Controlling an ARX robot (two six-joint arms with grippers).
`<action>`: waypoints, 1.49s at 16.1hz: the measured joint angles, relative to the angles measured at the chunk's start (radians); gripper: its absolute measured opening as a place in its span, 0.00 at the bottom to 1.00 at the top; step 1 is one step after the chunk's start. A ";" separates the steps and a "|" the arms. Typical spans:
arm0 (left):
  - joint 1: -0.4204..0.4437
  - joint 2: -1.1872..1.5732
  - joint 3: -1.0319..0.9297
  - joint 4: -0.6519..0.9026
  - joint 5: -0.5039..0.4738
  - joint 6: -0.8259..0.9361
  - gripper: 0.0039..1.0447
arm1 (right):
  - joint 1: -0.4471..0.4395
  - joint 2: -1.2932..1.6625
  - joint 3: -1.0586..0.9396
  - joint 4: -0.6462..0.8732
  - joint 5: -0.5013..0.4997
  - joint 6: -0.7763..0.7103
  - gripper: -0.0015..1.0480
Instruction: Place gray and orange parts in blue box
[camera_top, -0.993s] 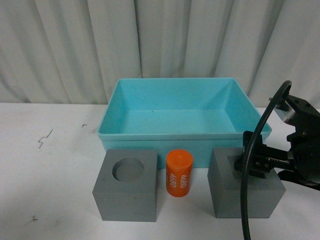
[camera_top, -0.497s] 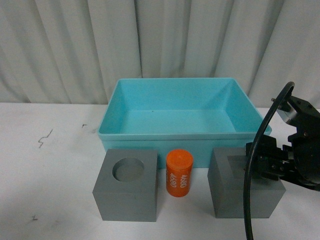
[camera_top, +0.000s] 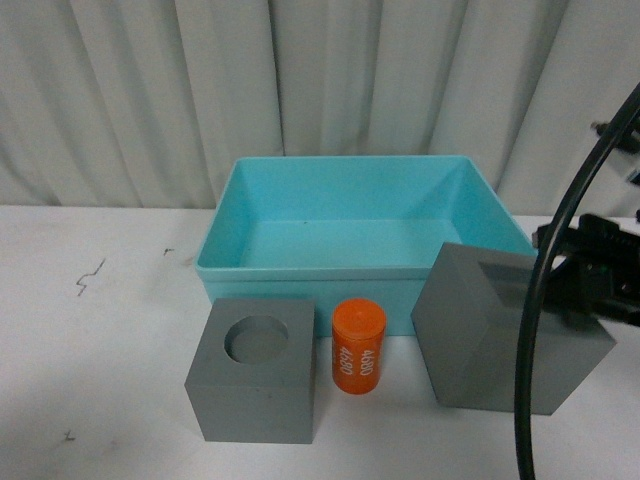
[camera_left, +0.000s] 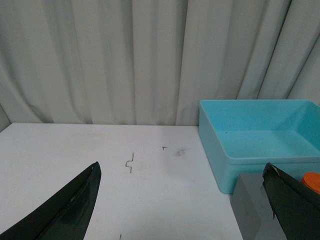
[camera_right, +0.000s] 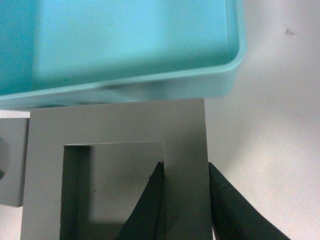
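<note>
Raised since 1 s ago: square-recess gray cube (camera_top: 505, 330) now tilted, at 5 o'clock of the blue box (camera_top: 300, 268). My right gripper (camera_right: 185, 192) pinches one cube wall, one finger inside the recess. Step: carry. Next: clear the rim toward 11 o'clock, release. Cube matte, sharp-edged; box smooth plastic. Left gripper (camera_left: 181, 169) spread wide, empty.

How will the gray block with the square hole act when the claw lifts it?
The square-hole block looks stiff: its edges are straight. The right gripper pinches only one wall, off-centre, so it will probably hang crooked; it tilts in the front view. Its matte faces likely grip well.
</note>
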 joint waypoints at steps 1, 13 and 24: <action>0.000 0.000 0.000 0.000 0.000 0.000 0.94 | 0.005 -0.060 0.009 -0.036 -0.014 -0.008 0.18; 0.000 0.000 0.000 0.000 0.000 0.000 0.94 | -0.021 0.168 0.402 -0.058 0.059 0.014 0.18; 0.000 0.000 0.000 0.000 0.000 0.000 0.94 | 0.029 0.485 0.755 -0.175 0.127 0.015 0.18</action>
